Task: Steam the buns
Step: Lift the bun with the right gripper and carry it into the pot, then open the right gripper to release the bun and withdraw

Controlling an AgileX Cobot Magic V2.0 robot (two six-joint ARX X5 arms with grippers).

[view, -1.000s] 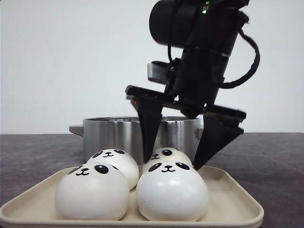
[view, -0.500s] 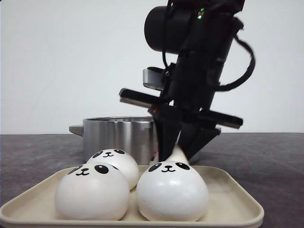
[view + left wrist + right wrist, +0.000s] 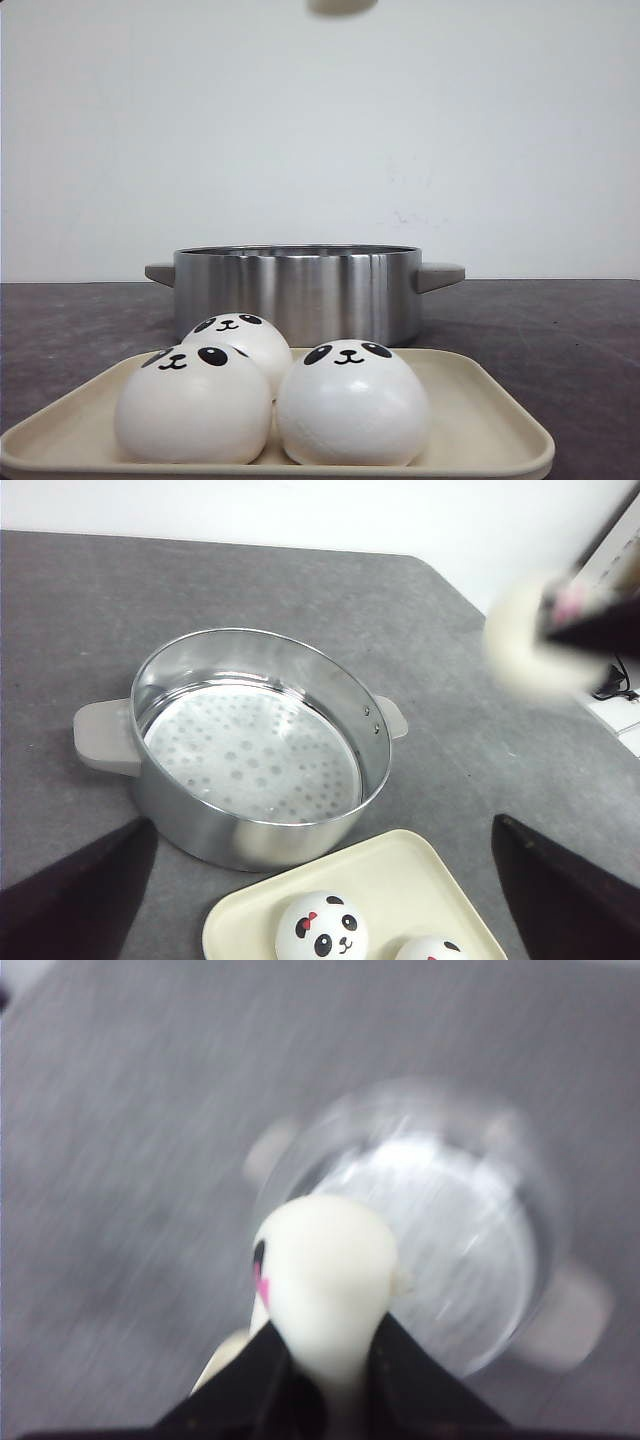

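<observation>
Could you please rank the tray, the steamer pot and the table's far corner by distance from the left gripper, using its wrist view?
1. The tray, just below the open left gripper.
2. The steamer pot, directly behind the tray.
3. The table's far corner, beyond the pot.

Right gripper [image 3: 325, 1385] is up high, above the top of the front view, jaws squeezed hard on a bun [image 3: 325, 1280]: the dough bulges out past the dark fingertips [image 3: 240, 1385]. Its wrist view is smeared with blur. From the left wrist view, that right gripper [image 3: 590, 620] shows at about two o'clock, dark, the pale bun [image 3: 530, 650] pinched in it. Left gripper [image 3: 320, 900] hangs above the counter, jaws spread wide, one dark finger [image 3: 75, 895] at either lower corner, nothing between them.
</observation>
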